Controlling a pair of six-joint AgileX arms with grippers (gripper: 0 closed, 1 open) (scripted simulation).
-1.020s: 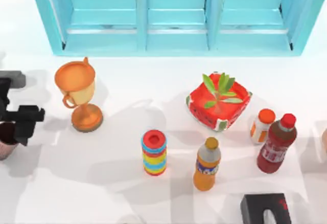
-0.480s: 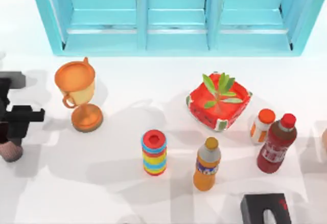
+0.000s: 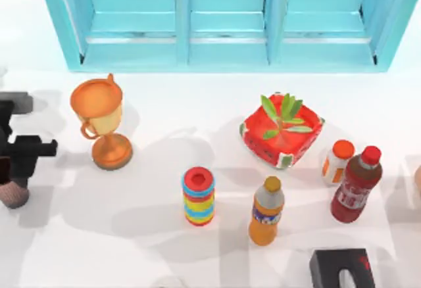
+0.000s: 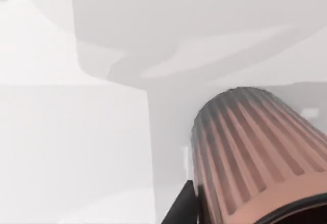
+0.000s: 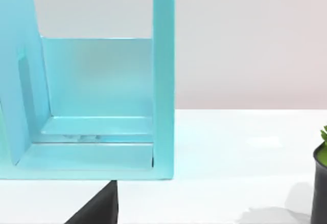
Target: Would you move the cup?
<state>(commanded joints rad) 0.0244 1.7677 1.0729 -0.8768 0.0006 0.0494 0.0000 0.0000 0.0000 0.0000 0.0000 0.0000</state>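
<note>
White bench runs under a turquoise shelf unit along the far edge, and your task's thing sits at the far left of it. You can see the cup near the left edge, partly under the dark body of the left tool. From the left wrist camera, the cup looks ribbed and brown-pink, close in front of the lens with its darker rim toward the camera and a dark finger against its side — so you appear to have it gripped, closed on the cup and tilted away from upright. Whether its base touches the bench or hangs just above it, you cannot tell.

Other things stand well apart: an orange trophy to the right of the tool, a striped stack of rings near the middle, an orange bottle, a red planter, a small white bottle, a dark red bottle and a black box at the near edge.

Your right arm is parked off to the right; its wrist camera looks at the shelf unit, and you cannot tell how its tool stands.

The step in hand looks like the carry — grasp made, cup not yet placed. Next, you likely need a steady lift and a path that clears the trophy.
</note>
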